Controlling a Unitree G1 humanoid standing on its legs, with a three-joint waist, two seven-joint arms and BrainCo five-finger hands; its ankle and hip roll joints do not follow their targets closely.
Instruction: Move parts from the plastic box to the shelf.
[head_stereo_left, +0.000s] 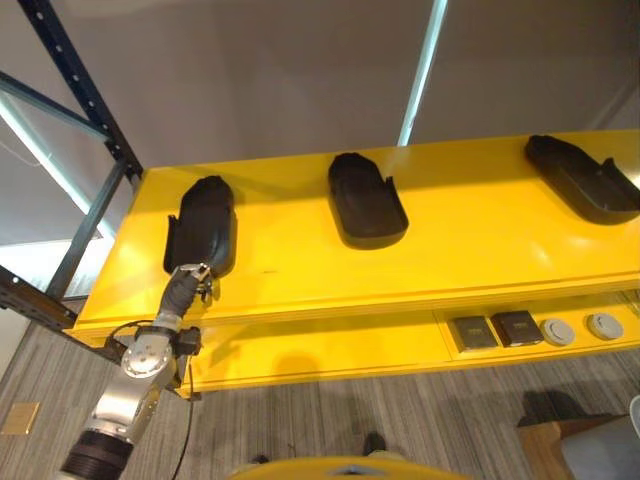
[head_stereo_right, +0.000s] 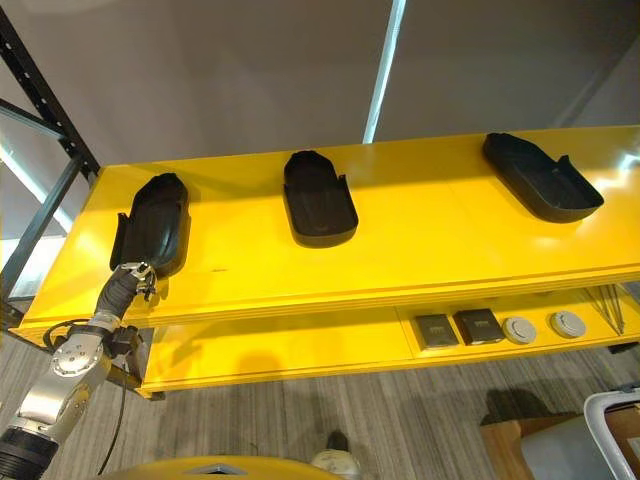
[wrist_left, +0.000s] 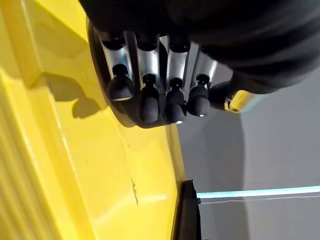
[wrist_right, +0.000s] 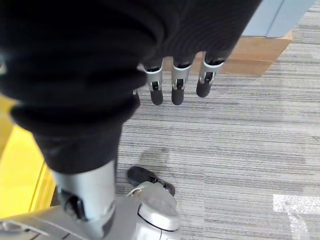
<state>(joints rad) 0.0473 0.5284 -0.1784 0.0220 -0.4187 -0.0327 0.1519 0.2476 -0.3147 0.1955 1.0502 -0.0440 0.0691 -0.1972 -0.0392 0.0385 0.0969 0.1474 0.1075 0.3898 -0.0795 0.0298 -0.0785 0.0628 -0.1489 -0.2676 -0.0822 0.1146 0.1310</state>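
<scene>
Closest to the lens in the left wrist view, the left hand (wrist_left: 155, 95) has its silver, dark-tipped fingers (wrist_left: 149, 105) curled against the near rim of the black moulded plastic tray-shaped part (head_stereo_left: 203, 232), so it is touching that part, which sits at nine o'clock on the top of the glossy yellow metal shelf (head_stereo_left: 470, 250). The right hand (wrist_right: 177, 82) hangs with fingers straight and relaxed over the grey striped carpet (wrist_right: 240, 150), holding nothing. In my judgement the risk sits right at that near edge: the part lies close to the shelf's front lip, and if the fingers drag as they pull away, they could tug it back over the lip and drop it. Count three black parts on top: this one, a second at twelve o'clock (head_stereo_left: 366, 200), a third at two o'clock (head_stereo_left: 583, 180). On the lower ledge, two dark square blocks (head_stereo_left: 472, 332) and two white round discs (head_stereo_left: 557, 331).
</scene>
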